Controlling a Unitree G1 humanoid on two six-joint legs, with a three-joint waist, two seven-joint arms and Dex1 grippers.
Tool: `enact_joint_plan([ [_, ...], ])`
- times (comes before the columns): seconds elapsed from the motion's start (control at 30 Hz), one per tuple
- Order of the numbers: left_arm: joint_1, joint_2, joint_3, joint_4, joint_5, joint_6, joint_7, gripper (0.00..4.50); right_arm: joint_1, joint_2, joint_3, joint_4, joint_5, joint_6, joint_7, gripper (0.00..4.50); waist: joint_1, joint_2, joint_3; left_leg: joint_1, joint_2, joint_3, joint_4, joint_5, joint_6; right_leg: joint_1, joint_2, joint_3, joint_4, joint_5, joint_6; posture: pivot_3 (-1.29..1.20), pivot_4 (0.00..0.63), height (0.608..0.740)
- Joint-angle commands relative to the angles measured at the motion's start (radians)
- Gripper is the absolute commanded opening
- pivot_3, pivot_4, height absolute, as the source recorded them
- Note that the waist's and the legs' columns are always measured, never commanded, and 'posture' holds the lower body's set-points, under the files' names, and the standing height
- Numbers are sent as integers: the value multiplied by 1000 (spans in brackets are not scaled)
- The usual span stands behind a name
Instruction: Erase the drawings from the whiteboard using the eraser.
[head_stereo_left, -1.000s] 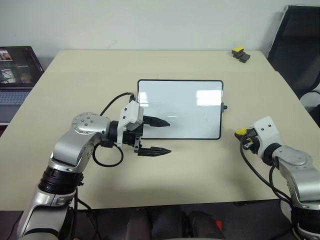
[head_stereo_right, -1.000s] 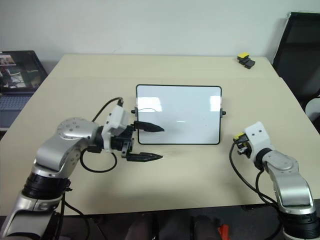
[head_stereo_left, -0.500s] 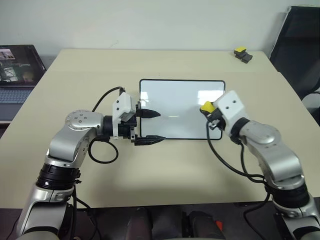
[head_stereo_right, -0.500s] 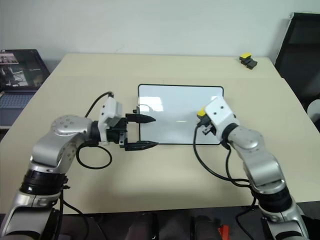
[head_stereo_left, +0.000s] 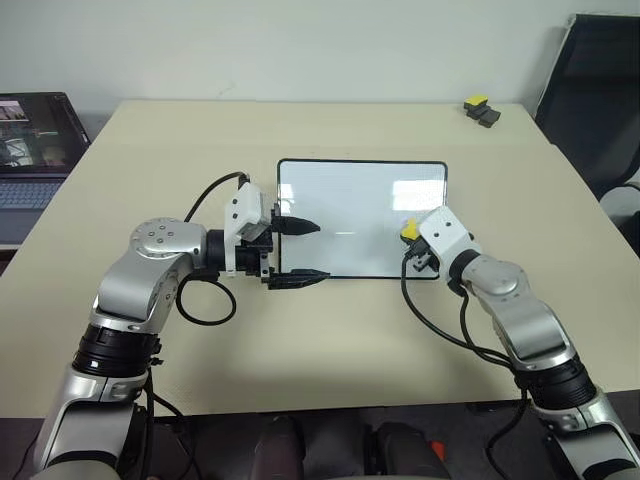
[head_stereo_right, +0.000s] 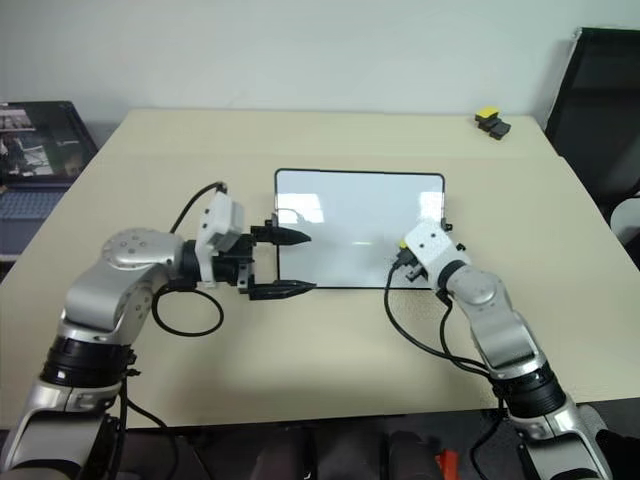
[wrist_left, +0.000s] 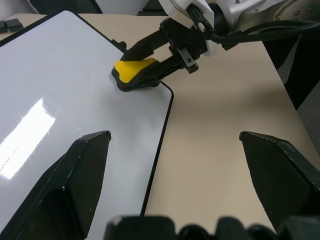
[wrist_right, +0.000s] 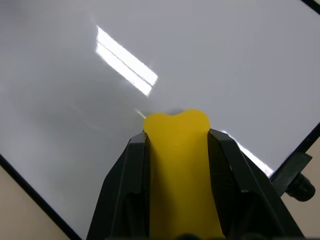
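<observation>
Eraser on the board's near right corner.
My right pincer (head_stereo_left: 412, 240) is clamped on the yellow eraser (wrist_left: 134, 71), whose dark underside rests on the whiteboard (head_stereo_left: 350, 200) at its near right corner. My left pincer (head_stereo_left: 300, 252) hovers at the board's left short edge with its fingers spread wide, one over the white surface and one just off the near edge above the counter (head_stereo_left: 330, 340). No drawings can be made out on the board's glossy surface. A small black-and-yellow gadget (head_stereo_left: 481, 108) lies at the far right.
</observation>
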Motion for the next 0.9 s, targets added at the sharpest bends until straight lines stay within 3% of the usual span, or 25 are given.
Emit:
enact_joint_plan([
  [0.03,-26,7,18,-12,0,-21,-5,4500,51,-9,8,51,-2,45,24,1245,-2,-1,0,1,0,0,0,0,0,1,0,0,0,0,0,0,150,740],
  [0.23,-33,4,13,-2,2,-28,-10,4500,-42,4,-17,61,-24,33,7,1245,-4,0,0,12,0,0,0,1,2,10,0,1,0,0,1,0,150,740],
  [0.47,-36,2,9,2,3,-29,-12,4500,-140,-6,-18,175,-63,-23,-3,1245,-5,0,0,12,0,0,-1,2,3,9,0,2,-1,1,0,0,150,740],
  [0.7,-30,5,13,-1,2,-28,-12,4500,-47,-32,-6,120,-50,13,48,1245,-2,-1,0,12,0,0,-2,2,2,10,0,1,-1,1,0,0,150,740],
  [0.9,-26,2,12,-8,-6,-23,-16,4500,1,-10,-73,7,-9,66,38,1245,-5,0,0,12,0,0,-2,2,2,10,0,2,-1,1,1,0,150,740],
])
